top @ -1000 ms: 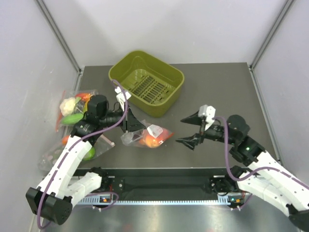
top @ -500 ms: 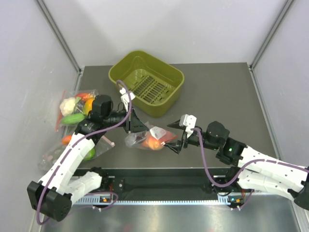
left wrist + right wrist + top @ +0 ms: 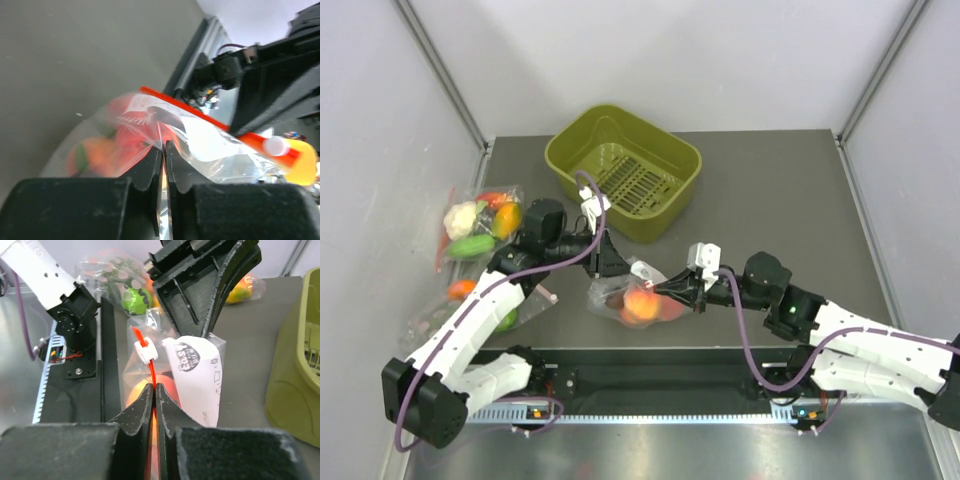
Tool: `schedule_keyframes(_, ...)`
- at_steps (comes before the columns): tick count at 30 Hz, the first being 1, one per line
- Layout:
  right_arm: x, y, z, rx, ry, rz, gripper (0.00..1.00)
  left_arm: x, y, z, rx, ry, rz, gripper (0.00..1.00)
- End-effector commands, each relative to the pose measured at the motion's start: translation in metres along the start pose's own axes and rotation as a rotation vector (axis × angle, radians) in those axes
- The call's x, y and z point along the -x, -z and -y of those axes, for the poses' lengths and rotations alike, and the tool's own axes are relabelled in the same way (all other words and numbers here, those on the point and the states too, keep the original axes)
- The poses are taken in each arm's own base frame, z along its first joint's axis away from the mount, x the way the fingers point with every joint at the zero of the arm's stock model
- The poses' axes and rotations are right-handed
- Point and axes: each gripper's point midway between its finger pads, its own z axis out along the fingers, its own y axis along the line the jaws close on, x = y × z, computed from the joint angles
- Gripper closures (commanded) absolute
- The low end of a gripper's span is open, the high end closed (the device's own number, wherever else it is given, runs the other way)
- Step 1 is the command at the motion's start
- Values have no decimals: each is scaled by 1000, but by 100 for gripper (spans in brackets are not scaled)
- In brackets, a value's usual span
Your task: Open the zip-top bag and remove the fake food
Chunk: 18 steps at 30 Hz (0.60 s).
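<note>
At the far-left edge of the table [image 3: 780, 190], a clear bag of cauliflower and cucumber [image 3: 472, 226] is lying, with a second bag of orange and green pieces [image 3: 480, 300] lying nearer. Just right of them, the left gripper [image 3: 608, 262] is reaching toward the table's middle. In its wrist view its jaws are pressing together on the clear film of the zip-top bag [image 3: 210, 145], just below the orange-red zip strip [image 3: 190, 111]. The bag is being held between the two grippers at the near middle of the table. The fake food [image 3: 640, 303] is sitting inside it, showing orange and red through the plastic. Farther back, an olive-green basket [image 3: 680, 190] is standing. To the right, the right gripper [image 3: 154, 390] is clamping the zip strip itself, just beneath the white slider [image 3: 145, 352] and beside a white printed label [image 3: 197, 372].
</note>
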Motion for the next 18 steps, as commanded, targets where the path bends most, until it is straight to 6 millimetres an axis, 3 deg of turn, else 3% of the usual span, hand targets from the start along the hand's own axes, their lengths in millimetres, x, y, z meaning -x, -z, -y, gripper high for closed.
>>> schedule_keyframes(1,23,7,-14,52,9,69,100,16,4,-2,50,-119,51,89)
schedule_keyframes(3,27,11,-13,37,1,84,100,18,7,-1,61,-139,63,83)
schedule_keyframes(5,27,14,-8,-6,-31,85,100,21,10,-3,96,-171,67,62)
schedule_keyframes(8,31,16,1,-67,-85,72,100,27,23,-9,195,-235,118,39)
schedule_keyframes(13,31,14,9,-114,-131,38,100,48,51,6,266,-441,290,25)
schedule_keyframes(14,30,12,10,-118,-143,30,100,50,59,18,247,-485,332,23)
schedule_keyframes(18,31,10,9,-109,-143,18,100,40,59,54,69,-588,345,19)
